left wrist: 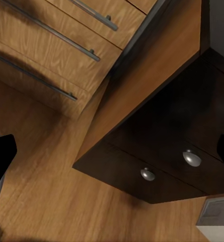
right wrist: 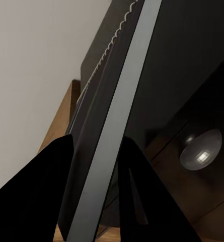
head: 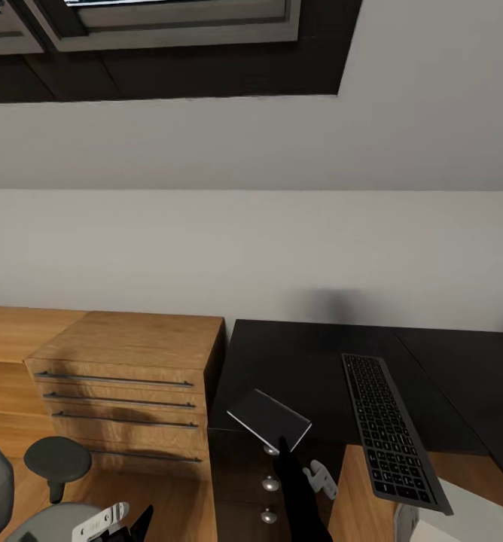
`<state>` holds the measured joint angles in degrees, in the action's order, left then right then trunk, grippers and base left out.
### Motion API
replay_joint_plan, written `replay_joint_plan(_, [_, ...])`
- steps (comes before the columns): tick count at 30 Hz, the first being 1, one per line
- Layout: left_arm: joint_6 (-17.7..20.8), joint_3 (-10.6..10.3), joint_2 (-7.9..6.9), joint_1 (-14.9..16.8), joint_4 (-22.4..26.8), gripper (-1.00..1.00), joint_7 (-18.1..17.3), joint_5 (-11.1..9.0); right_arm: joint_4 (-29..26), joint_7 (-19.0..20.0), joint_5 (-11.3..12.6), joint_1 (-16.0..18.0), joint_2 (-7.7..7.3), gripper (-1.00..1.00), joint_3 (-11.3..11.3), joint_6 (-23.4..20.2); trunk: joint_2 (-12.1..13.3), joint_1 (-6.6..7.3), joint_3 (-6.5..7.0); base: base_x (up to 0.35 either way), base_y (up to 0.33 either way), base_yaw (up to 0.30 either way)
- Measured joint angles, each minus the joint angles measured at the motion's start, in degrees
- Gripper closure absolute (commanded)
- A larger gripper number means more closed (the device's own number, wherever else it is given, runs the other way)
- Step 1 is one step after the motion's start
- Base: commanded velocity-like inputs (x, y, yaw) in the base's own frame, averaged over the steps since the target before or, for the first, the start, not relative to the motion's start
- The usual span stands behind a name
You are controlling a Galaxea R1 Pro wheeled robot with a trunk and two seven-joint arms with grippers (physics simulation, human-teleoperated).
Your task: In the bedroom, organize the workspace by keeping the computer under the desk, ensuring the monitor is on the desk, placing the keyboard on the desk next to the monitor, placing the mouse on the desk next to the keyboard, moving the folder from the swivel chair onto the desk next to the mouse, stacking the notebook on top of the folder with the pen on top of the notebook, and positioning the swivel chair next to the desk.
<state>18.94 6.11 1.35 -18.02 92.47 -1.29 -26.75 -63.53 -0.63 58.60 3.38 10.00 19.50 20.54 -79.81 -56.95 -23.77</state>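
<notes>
Swivel chair [head: 25,489] and computer [head: 470,519] cut off.

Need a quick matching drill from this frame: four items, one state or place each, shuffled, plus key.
Items:
1. notebook
2. keyboard
3. dresser
4. swivel chair

States or places:
A. light wood, long bar handles
B. lies on the black desk top, one end past the front edge
C. held in the right gripper over the desk's near corner
D. grey, at the lower left of the head view

Pairs: 1-C, 2-B, 3-A, 4-D
</notes>
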Motion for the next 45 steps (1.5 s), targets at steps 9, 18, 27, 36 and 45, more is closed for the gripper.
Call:
replay_joint_plan(9, [0.00,0.06,0.00,0.00,0.01,-1.00,-0.03,0.00,-0.05,0.04,-0.02,0.00,0.00,1.00,-0.01,-0.01,0.00,0.00,0.00,0.000,0.000,0.000])
replay_joint_plan(18, [0.00,0.09,0.00,0.00,0.07,-1.00,-0.06,-0.01,-0.11,0.24,-0.44,0.00,0.00,1.00,-0.51,4.48,0.00,0.00,0.00,0.000,0.000,0.000])
replay_joint_plan(27, [0.00,0.22,-0.02,0.00,0.04,-1.00,-0.06,0.00,0.01,0.28,-3.75,0.00,0.00,1.00,-0.11,5.77,0.00,0.00,0.00,0.000,0.000,0.000])
replay_joint_plan(36, [0.00,0.25,-0.02,0.00,0.04,-1.00,-0.06,0.00,-0.17,0.42,-4.01,0.00,0.00,1.00,0.20,5.86,0.00,0.00,0.00,0.000,0.000,0.000])
replay_joint_plan(45, [0.00,0.25,-0.05,0.00,0.07,-1.00,-0.06,0.00,-0.18,0.39,-3.86,0.00,0.00,1.00,0.26,6.10,0.00,0.00,0.00,0.000,0.000,0.000])
